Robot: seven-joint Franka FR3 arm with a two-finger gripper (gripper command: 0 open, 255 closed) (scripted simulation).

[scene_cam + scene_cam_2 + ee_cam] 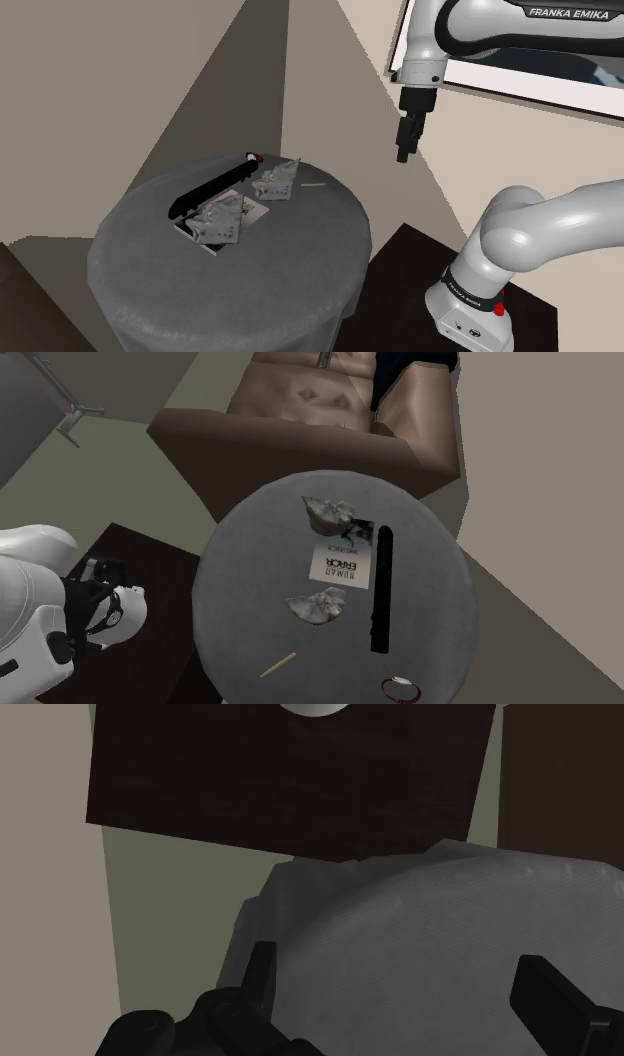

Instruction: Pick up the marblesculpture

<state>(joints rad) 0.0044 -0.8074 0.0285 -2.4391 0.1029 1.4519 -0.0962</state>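
Note:
Two grey-white marble sculptures lie on the round grey table (150, 270). One sculpture (277, 182) (320, 607) sits nearer the arm, beside a thin wooden stick (313, 186). The other sculpture (220, 222) (328, 512) rests at the far end of a printed booklet (340, 562). My gripper (402, 155) hangs in the air off the table's right side in the shoulder view, well above the tabletop and away from both sculptures. In the wrist view my gripper (400, 974) is open with nothing between its fingers, over the table's edge (450, 924).
A long black bar (210, 190) (381, 587) lies beside the booklet, and a small red-rimmed ring (402, 689) sits past its end. The dark stand (290, 784) is next to the table. A brown sofa (330, 402) stands beyond the table.

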